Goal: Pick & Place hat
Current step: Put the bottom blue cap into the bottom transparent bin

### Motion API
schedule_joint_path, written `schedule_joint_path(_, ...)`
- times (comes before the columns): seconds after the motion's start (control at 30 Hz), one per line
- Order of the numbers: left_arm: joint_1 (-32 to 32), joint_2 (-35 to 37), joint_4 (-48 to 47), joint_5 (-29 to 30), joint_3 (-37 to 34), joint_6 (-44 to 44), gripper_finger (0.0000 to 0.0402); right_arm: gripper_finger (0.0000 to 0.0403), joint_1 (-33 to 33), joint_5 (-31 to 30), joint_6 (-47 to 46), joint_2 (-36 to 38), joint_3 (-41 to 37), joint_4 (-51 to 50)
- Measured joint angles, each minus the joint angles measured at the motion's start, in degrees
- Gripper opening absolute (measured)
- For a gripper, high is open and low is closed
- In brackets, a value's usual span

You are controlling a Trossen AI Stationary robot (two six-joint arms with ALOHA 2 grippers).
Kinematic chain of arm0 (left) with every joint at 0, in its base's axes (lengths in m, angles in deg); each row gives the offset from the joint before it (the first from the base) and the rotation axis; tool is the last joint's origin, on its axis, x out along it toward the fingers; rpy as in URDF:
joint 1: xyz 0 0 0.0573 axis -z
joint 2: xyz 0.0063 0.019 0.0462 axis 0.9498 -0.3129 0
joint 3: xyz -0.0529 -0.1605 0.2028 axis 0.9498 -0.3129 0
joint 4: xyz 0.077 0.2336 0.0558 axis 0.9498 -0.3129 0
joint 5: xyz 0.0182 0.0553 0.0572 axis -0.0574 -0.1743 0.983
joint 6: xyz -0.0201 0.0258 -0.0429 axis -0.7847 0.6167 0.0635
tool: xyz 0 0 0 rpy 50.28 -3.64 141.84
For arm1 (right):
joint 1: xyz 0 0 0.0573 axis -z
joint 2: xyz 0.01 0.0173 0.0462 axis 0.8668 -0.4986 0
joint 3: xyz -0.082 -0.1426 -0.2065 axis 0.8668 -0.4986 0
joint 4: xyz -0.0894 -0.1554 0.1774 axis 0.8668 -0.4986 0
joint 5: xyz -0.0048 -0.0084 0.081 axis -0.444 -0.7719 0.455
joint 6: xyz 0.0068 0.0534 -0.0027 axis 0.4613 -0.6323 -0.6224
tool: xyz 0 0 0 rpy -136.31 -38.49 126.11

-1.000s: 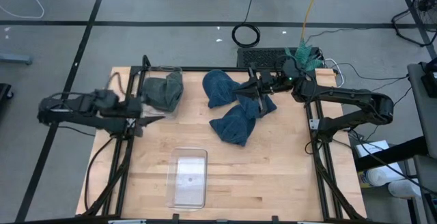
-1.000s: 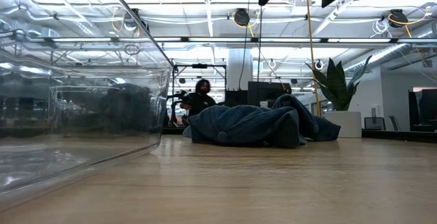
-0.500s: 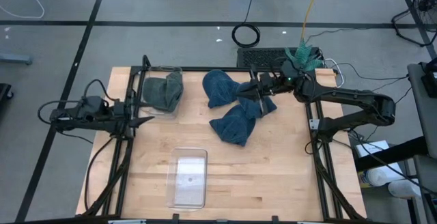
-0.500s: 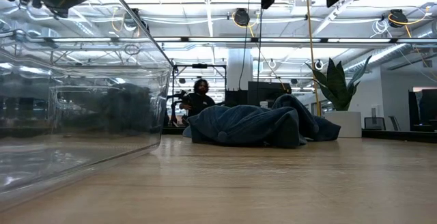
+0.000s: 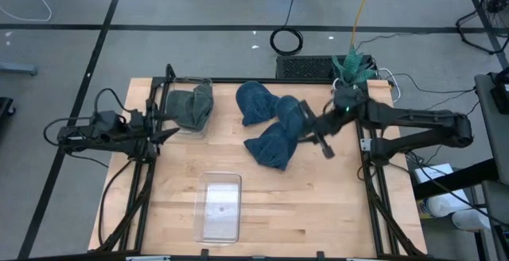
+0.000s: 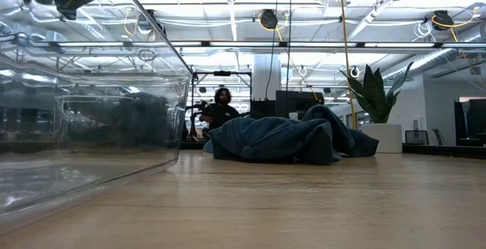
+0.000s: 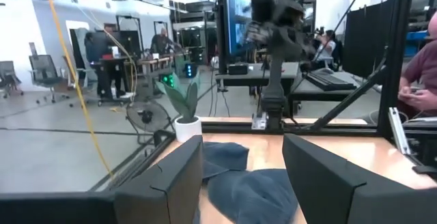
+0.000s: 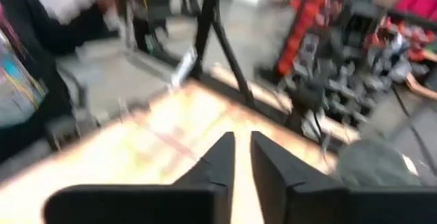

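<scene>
Two blue hats lie heaped on the far middle of the wooden table, and the low view shows them resting flat on the tabletop. A grey-green hat sits inside a clear bin at the far left. My right gripper hovers just right of the blue heap; in its wrist view the fingertips stand a narrow gap apart with nothing between them. My left gripper waits open at the table's left edge, pointing level at the blue hats.
A second clear bin stands near the front middle and fills the left of the low view. Black frame rails run along both table sides. Bare wood lies between the hats and the front bin. People are in the room behind.
My right gripper has swung away from above the blue hats toward the table's near and right side, rolling as it went. The hats lie as before. My left gripper has drawn back toward the left edge and sunk a little, then held still.
</scene>
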Motion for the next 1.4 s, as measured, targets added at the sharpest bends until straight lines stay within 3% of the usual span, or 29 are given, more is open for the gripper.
schedule_joint_path(0.13,0.0,0.0,0.9,0.0,0.0,-0.2,0.0209,0.0105,-9.1,-19.4,5.0,-1.5,0.0,-6.5)
schedule_joint_path(0.37,0.0,-0.1,0.8,0.0,0.0,0.2,0.0209,0.0224,-20.8,-63.1,5.4,-6.7,-0.1,-10.2)
schedule_joint_path(0.47,0.0,0.0,0.9,0.0,0.0,0.2,0.0209,0.0251,-22.6,-73.3,0.4,-9.1,-0.1,-14.7)
schedule_joint_path(0.7,0.0,0.0,0.8,-0.1,0.0,0.3,0.0209,0.0255,-23.2,-73.6,-23.7,-12.1,-0.2,-30.9)
schedule_joint_path(0.83,0.0,-0.1,0.8,-0.1,0.0,0.3,0.0209,0.0248,-23.6,-73.6,-30.0,-12.5,-3.6,-30.3)
schedule_joint_path(1.13,0.0,0.0,0.8,-0.1,0.0,0.4,0.0209,0.0247,-25.1,-74.8,-28.5,-12.6,-18.5,-9.7)
schedule_joint_path(1.27,0.0,0.0,0.8,-0.1,0.0,0.4,0.0209,0.0247,-25.1,-79.6,-25.5,-12.6,-23.2,-4.9)
schedule_joint_path(1.4,0.0,0.0,0.8,-0.1,0.0,0.3,0.0209,0.0247,-24.5,-79.8,-25.1,-12.6,-26.7,-0.4)
